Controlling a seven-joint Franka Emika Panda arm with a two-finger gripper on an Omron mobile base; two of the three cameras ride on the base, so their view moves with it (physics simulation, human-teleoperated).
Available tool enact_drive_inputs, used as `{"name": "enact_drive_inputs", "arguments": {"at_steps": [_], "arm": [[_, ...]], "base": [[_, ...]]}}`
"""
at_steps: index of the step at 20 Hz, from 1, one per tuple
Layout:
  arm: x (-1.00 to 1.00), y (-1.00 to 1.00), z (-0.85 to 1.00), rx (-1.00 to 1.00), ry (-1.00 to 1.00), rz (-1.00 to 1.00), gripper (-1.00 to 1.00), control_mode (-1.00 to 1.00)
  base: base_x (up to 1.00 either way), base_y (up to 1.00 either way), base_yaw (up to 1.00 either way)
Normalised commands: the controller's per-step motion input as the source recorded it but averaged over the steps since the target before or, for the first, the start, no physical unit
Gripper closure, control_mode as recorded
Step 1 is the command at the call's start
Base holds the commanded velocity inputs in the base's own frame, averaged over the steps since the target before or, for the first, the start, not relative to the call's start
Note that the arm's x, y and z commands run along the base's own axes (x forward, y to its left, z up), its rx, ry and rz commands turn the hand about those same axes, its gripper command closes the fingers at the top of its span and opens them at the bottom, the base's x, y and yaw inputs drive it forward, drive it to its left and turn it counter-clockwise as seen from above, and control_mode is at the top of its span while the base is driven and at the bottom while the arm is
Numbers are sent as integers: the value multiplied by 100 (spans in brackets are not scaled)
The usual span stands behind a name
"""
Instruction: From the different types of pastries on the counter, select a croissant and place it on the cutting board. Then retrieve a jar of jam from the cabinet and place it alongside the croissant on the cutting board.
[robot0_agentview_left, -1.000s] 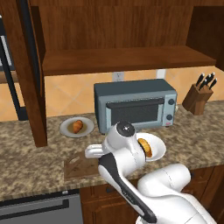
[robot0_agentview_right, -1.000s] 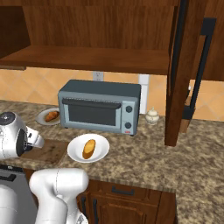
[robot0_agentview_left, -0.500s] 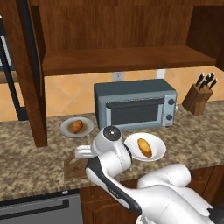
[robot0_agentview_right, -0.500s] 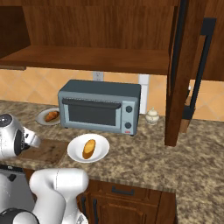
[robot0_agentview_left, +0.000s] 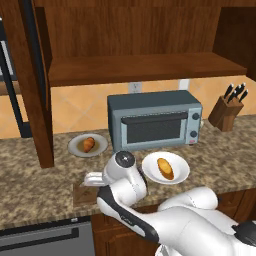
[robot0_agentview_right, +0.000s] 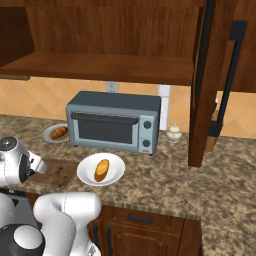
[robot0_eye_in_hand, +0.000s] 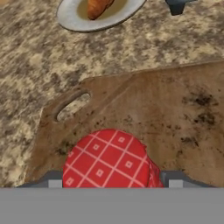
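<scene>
Carefully, my gripper (robot0_eye_in_hand: 109, 183) holding the jar of jam (robot0_eye_in_hand: 107, 159) over the cutting board (robot0_eye_in_hand: 175, 113), I should lower it straight, croissant (robot0_eye_in_hand: 98, 6) unmoved at twelve o'clock.

Two plates (robot0_agentview_left: 80, 150) (robot0_agentview_left: 182, 172) with one pastry each (robot0_agentview_left: 88, 144) (robot0_agentview_left: 165, 168), one cutting board (robot0_eye_in_hand: 175, 113), one jam jar (robot0_eye_in_hand: 107, 159), one toaster oven (robot0_agentview_left: 155, 125).

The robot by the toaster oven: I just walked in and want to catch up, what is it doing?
The arm is reaching low over the cutting board on the counter. In the hand view, a red checked jam jar sits between the gripper fingers, above the board. The croissant is on its plate, not on the board. Another pastry lies on a second plate.
</scene>
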Motion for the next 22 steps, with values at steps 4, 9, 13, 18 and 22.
{"name": "enact_drive_inputs", "arguments": {"at_steps": [4, 9, 13, 18, 22], "arm": [[20, 0, -6, 3, -12, 0, 100, -100], [15, 4, -21, 2, -6, 0, 100, -100], [10, 24, -41, 0, -2, -1, -100, -100], [19, 1, -3, 7, -6, 0, -100, -100], [20, 0, 13, 11, -8, 0, -100, -100]], "base": [[0, 0, 0], [0, 0, 0], [0, 0, 0], [0, 0, 0], [0, 0, 0]]}}
